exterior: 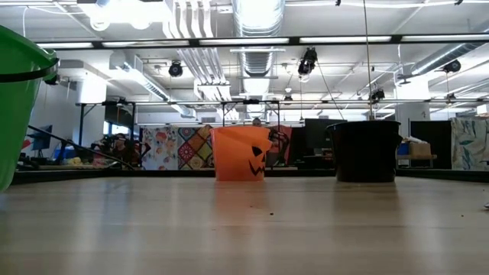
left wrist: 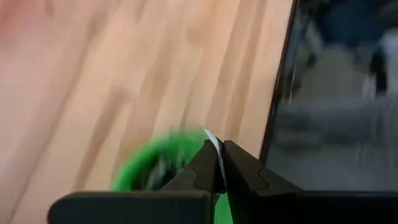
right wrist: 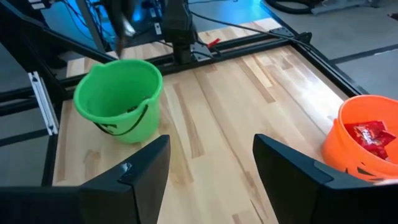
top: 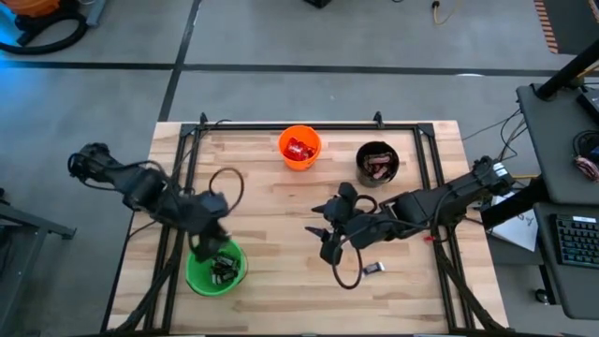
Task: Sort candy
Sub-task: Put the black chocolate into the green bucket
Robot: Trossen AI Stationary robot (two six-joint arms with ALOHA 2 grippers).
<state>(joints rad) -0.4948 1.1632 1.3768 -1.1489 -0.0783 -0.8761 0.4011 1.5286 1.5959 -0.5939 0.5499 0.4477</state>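
Wooden table (top: 271,215), nearly sorted: candy fills cups at 12, 1 and 7 o'clock; one candy bar (top: 373,269) remains at 5. Right gripper (top: 323,239) open, empty; left gripper (top: 213,236) closed over green cup (top: 215,271).

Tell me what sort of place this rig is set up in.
Most likely a robotics lab or workshop: a bare concrete floor around the wooden table, exposed ceiling ducts with strip lights, and a desk with a keyboard beside it.
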